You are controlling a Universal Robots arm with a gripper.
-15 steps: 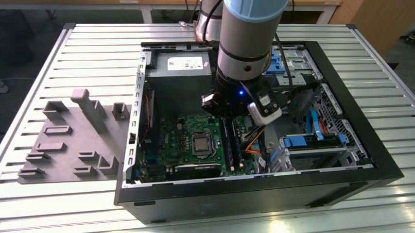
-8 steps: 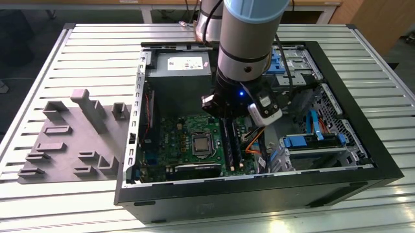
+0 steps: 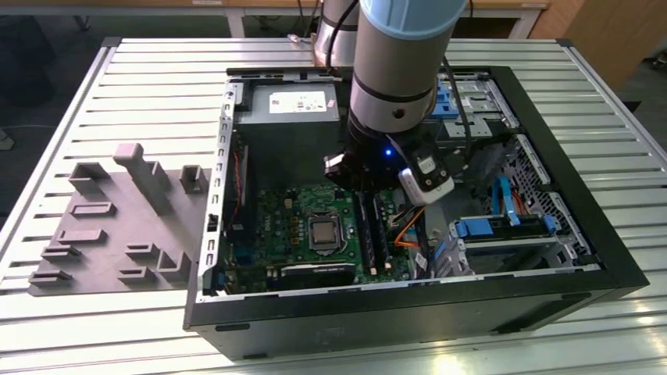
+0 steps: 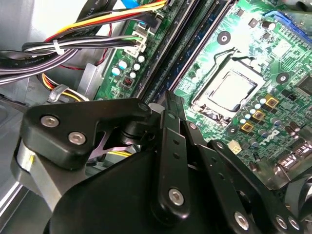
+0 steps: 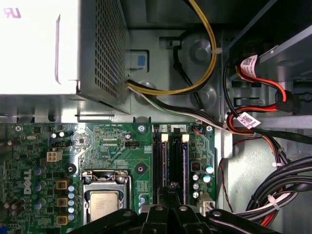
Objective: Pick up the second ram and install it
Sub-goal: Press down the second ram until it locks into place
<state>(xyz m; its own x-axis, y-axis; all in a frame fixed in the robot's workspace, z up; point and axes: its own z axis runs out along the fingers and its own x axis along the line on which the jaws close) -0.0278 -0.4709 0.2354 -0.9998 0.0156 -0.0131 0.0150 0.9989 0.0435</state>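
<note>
Two dark-blue ram sticks, one (image 5: 164, 161) and another (image 5: 185, 161), stand seated in the long black memory slots (image 3: 371, 228) of the motherboard; I cannot tell which of them is the second ram. In the second wrist view they run as dark strips (image 4: 195, 46) past the gripper. My gripper (image 5: 171, 187) is low inside the computer case, directly over these slots, between the two sticks. Its fingers (image 4: 168, 114) are pressed together, shut, with nothing seen between them. In the exterior view the gripper (image 3: 365, 186) hangs under the arm's wrist above the slots.
The grey holder tray (image 3: 105, 226) lies on the slatted table at the exterior view's left. The grey power-supply box (image 3: 292, 109) is beside the arm. The processor socket (image 5: 105, 202) sits next to the slots. Cable bundles (image 5: 278, 195) and blue drive bays (image 3: 501, 226) crowd the case's other side.
</note>
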